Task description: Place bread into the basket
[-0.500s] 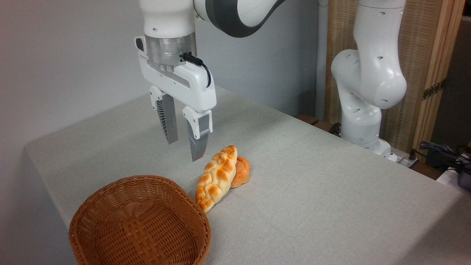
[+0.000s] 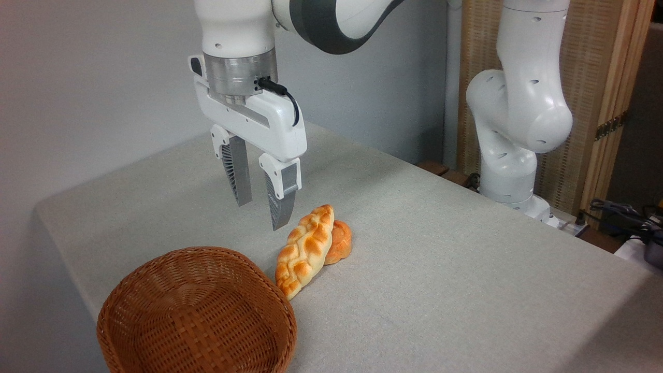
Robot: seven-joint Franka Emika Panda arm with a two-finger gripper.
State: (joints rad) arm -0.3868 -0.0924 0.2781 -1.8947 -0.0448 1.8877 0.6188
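The bread, a long golden braided loaf with browned patches, lies on the grey table, its near end almost at the rim of the basket. The reddish-brown wicker basket stands at the table's front left with nothing inside. My gripper hangs open above the table, just left of the loaf's far end and behind the basket, with nothing between its fingers.
A small round orange bun lies against the loaf's right side. The robot's white base stands at the table's far right edge. Cables lie beyond that edge. The table extends to the right.
The gripper has barely moved. The loaf, bun and basket have not moved.
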